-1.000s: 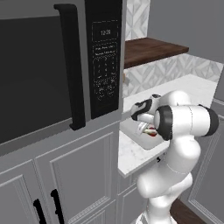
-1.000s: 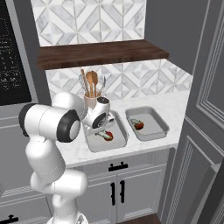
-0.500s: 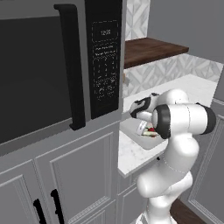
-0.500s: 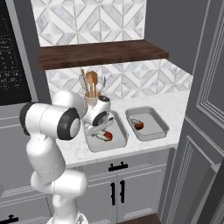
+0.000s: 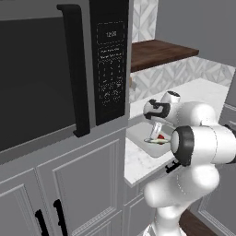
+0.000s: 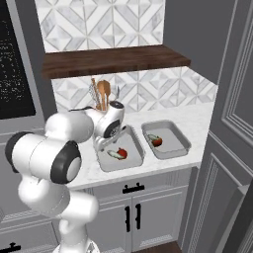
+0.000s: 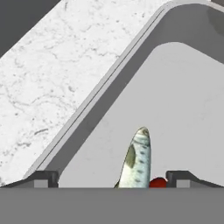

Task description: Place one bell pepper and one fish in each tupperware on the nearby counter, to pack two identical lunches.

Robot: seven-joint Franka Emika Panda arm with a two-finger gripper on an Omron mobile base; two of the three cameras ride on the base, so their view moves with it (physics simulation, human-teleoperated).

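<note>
While the gripper [image 7: 112, 178] hangs wide over the near tupperware [image 7: 131, 65], a fish [image 7: 136, 161] lies between its fingertips (red bell pepper [image 7: 157, 182] touching it).

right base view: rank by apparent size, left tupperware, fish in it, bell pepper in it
1. Left tupperware
2. Fish
3. Bell pepper
Fish and pepper look close in size; that order is unsure.

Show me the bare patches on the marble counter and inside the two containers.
Bare marble counter lies right of the right tupperware, up to the tall cabinet. The left tupperware has a fish and bell pepper mid-floor; its back half is free but crowded by the open gripper. The utensil holder blocks behind.
</note>
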